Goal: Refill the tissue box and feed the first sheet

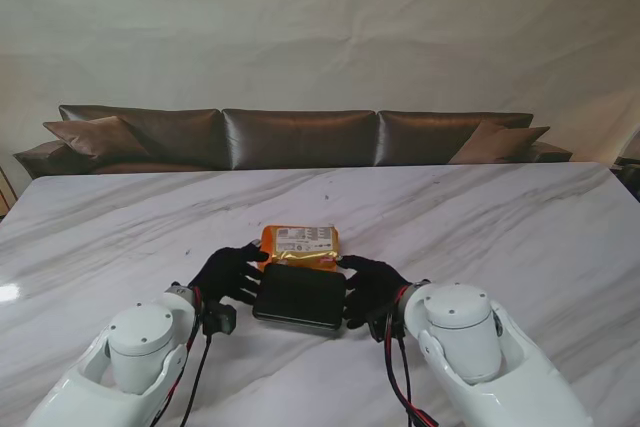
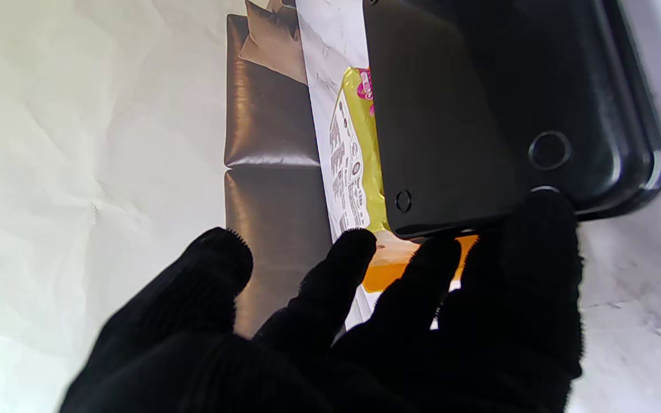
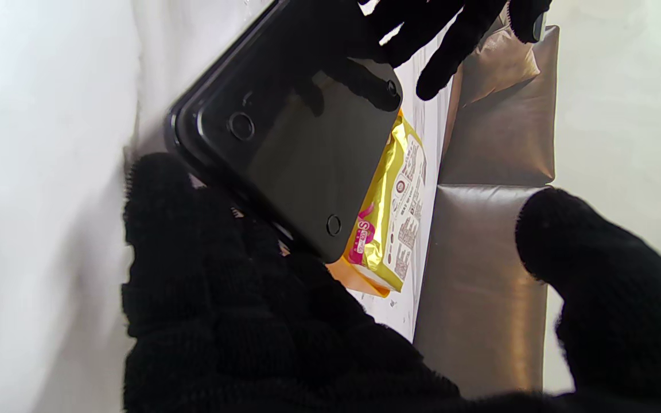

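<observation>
Just black tissue box (image 1: 299, 297) against yellow tissue pack (image 1: 300, 244)

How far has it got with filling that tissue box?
Early on. Done: nothing obvious; the orange tissue pack looks still wrapped on the table. In hand: left hand and right hand flank the black box, fingers at its ends. Left: loading the tissues, feeding the first sheet.

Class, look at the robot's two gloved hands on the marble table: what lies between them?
The black tissue box lies between the left hand and right hand, seemingly bottom up. The stand view shows this best. The yellow tissue pack lies just beyond.
</observation>
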Robot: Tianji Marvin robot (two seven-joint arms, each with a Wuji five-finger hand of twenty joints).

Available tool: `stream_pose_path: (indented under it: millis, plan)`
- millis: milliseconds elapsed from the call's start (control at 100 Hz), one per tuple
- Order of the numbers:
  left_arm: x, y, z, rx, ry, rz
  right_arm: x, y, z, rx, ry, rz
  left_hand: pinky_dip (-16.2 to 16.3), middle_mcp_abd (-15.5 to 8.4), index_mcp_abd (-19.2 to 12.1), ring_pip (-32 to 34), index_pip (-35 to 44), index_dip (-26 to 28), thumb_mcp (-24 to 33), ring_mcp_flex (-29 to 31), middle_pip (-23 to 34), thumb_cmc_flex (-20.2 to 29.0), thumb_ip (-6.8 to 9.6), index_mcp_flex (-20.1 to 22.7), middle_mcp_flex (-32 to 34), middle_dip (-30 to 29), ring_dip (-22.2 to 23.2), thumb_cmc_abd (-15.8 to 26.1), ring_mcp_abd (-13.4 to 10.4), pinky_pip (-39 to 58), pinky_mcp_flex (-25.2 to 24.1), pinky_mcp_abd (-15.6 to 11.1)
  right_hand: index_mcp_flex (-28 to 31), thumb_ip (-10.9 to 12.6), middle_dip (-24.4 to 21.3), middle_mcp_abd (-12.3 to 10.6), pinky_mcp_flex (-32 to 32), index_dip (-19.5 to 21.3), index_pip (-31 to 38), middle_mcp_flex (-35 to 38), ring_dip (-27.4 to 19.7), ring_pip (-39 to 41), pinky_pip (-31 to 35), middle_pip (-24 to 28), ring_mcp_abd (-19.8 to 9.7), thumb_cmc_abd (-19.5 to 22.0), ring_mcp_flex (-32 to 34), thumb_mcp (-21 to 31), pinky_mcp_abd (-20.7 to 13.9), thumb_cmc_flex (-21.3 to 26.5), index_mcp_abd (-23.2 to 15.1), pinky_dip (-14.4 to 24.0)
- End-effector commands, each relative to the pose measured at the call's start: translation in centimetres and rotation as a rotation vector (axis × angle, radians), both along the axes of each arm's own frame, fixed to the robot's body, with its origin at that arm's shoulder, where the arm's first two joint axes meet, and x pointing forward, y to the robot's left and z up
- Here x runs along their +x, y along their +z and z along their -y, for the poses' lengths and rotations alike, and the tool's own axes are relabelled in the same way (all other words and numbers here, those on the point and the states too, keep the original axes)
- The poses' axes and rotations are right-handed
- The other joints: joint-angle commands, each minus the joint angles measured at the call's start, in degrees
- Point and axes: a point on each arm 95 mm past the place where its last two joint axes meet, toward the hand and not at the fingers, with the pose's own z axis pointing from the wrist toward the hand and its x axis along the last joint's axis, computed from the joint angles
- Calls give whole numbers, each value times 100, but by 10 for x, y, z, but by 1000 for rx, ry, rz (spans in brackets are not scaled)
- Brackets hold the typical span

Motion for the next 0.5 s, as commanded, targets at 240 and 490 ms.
stream_pose_path:
  millis: [240, 490]
  plan:
    - [-6, 9, 14, -30, -42, 14, -6, 13, -17, 54, 41, 20, -96, -697, 1, 289, 63, -33, 95, -29, 585, -88, 226, 114, 227, 257, 36, -93, -69, 1498, 87, -82, 160, 187, -64, -504, 37, 139, 423, 223, -1, 22, -9, 38, -188, 51, 57, -117, -219, 35, -647, -47]
    - [-6, 14, 11, -19, -37, 24, -6, 13, -22, 61, 46, 19, -96, -695, -7, 292, 66, -32, 97, -20, 584, -92, 227, 122, 232, 256, 37, -94, -69, 1503, 105, -79, 162, 186, -64, -512, 30, 138, 421, 222, -3, 17, -14, 36, -184, 51, 48, -118, -216, 38, -649, -46]
